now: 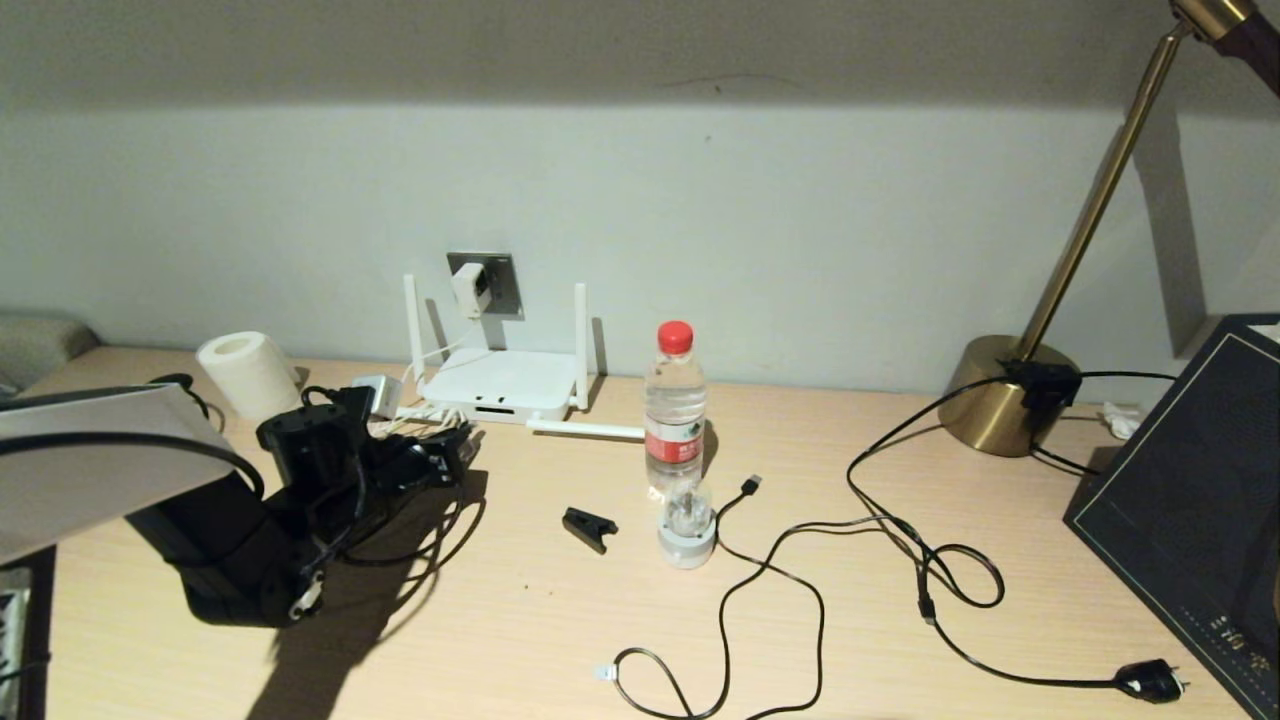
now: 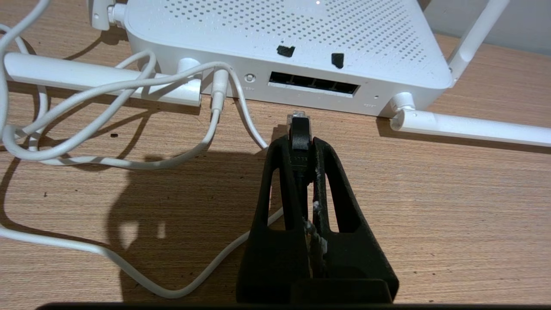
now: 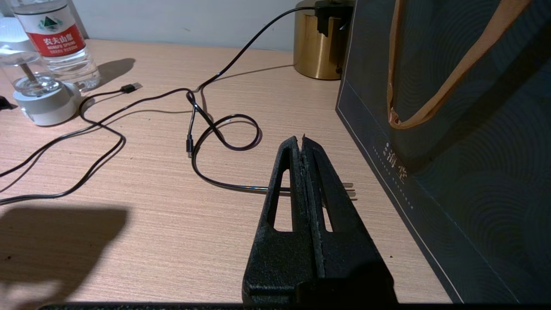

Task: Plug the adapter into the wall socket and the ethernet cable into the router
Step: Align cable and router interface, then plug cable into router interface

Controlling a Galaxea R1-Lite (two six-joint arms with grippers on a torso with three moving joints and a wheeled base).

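While the left tool (image 2: 300, 142), clamped on the ethernet cable (image 2: 298, 129), held its clear connector just before the router (image 2: 301, 38), a level, straight push into the port row (image 2: 313, 84) seemed advisable.

place: home or office desk | cues: wooden desk (image 1: 560, 640), brass lamp (image 1: 1010, 395), router (image 1: 500, 388), wall socket (image 1: 498, 285)

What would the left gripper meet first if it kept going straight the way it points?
Probably the router's port row: the left gripper, shut on the ethernet cable's connector, points there, with only bare desk between. Exact port alignment is unclear.
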